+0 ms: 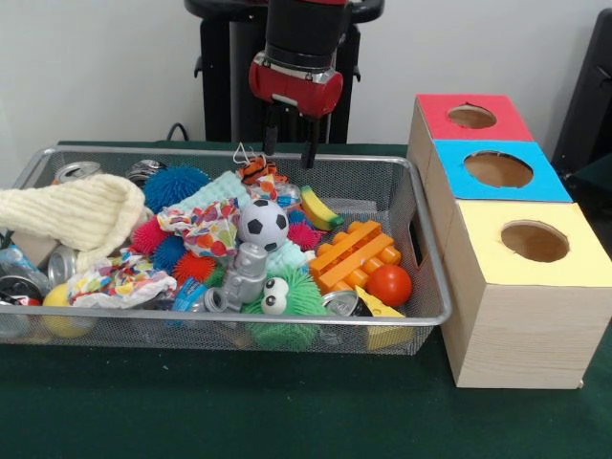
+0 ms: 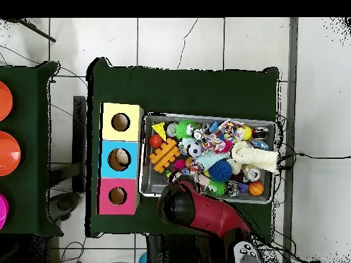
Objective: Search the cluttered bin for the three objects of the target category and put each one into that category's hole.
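1. Tool: hanging just above the far rim of the wire bin, spread wide, nothing held; hidden under the arm in the overhead view.
2. Target category: not given by the task line, so cannot tell which three pieces count. All candidates lying in the bin, heaped and touching. Directly below the tool: a small orange striped toy.
3. Wrong pick: blue spiky ball at far left of centre, with more spiky balls in pink and green, crushed cans at the far left and patterned cloth all overlapping. Likely to close on two things at once or drag a neighbour up.
4. Slip: soccer ball and red ball round and smooth, apt to squirt out of a pinch. Spiky balls soft, apt to squash and hang off-centre.
5. Missed pieces: cream knit cloth draped over the left end, possibly covering targets. Worth lifting aside before calling the search done.
6. Snag: tips close to the far mesh wall. Straight descent here could catch the rim and shove the bin along.
7. Bad drop: red box, blue box and yellow box in a row just right of the bin, one round hole each. Wide pieces such as the orange block could jam at a hole or bounce onto the green bench.
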